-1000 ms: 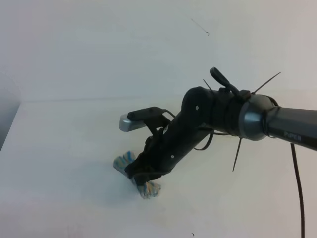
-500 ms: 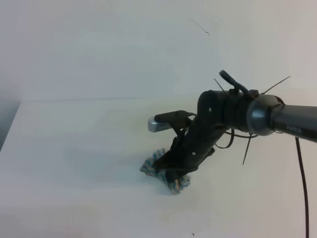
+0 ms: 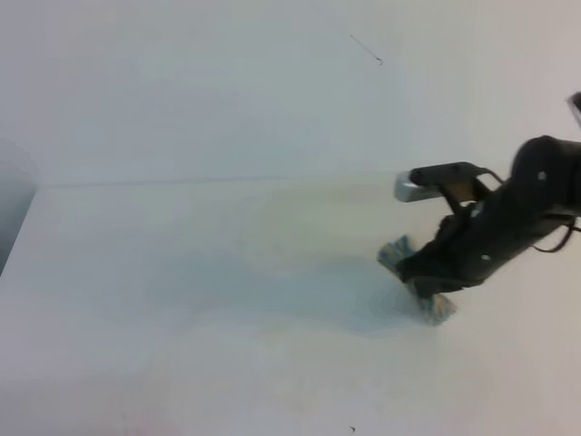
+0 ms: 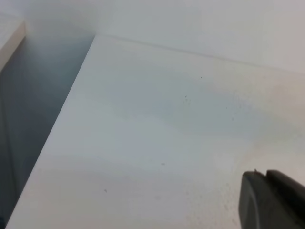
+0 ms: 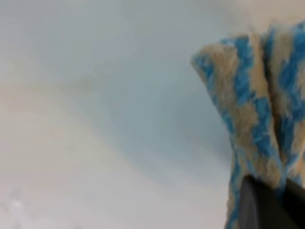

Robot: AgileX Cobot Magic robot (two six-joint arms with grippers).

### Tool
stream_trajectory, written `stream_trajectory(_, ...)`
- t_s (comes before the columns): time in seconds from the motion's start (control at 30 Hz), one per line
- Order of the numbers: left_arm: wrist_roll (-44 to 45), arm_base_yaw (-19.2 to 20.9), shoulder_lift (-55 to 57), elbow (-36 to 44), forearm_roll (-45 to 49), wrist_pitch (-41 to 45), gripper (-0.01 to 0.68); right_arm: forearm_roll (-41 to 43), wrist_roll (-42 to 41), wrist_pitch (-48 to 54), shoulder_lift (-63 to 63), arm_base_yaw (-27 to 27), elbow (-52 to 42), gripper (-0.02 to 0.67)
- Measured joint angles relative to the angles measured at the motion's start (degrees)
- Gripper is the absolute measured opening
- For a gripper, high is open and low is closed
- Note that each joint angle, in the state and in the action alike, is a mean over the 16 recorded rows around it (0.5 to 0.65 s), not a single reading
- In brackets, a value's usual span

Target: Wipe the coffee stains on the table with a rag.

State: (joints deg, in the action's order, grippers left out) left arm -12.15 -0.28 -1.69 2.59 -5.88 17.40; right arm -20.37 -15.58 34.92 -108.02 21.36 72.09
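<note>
Rag [image 5: 252, 129] fuzzy, blue-tan, bunched; smooth white table [image 3: 182, 272].

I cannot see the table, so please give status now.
Right end effector shut on rag, rag on table. Left end effector idle. No stain visible. Nothing in the way.

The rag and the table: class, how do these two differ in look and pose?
The rag is patterned in blue and pale zigzags; the table is plain white. The rag is bunched and fuzzy with frayed edges; the table is flat and smooth. The rag is small and pinched by the right gripper; the table spreads wide beneath it. Both show pale tones.
</note>
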Motion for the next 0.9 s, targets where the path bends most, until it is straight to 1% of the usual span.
stream_trajectory(0.23,0.0,0.0,0.0,0.0,0.0,0.0,0.001,-0.4,-4.2,-6.7,9.4,-4.5,-13.1,0.027)
stream_trajectory(0.37,0.0,0.0,0.0,0.0,0.0,0.0,0.001,-0.5,-5.8,-9.2,12.3,-5.6,-17.3,0.03)
stream_trajectory(0.47,0.0,0.0,0.0,0.0,0.0,0.0,0.001,-0.7,-6.6,-10.6,13.5,-5.7,-19.0,0.051)
stream_trajectory(0.53,0.0,0.0,0.0,0.0,0.0,0.0,0.001,-0.8,-7.0,-11.2,14.0,-5.7,-19.8,0.083)
stream_trajectory(0.6,0.0,0.0,0.0,0.0,0.0,0.0,0.001,-0.9,-7.2,-11.3,14.3,-5.7,-20.0,0.129)
stream_trajectory(0.9,0.0,0.0,0.0,0.0,0.0,0.0,0.001,-1.4,-9.3,-9.4,19.2,-5.7,-20.0,0.382)
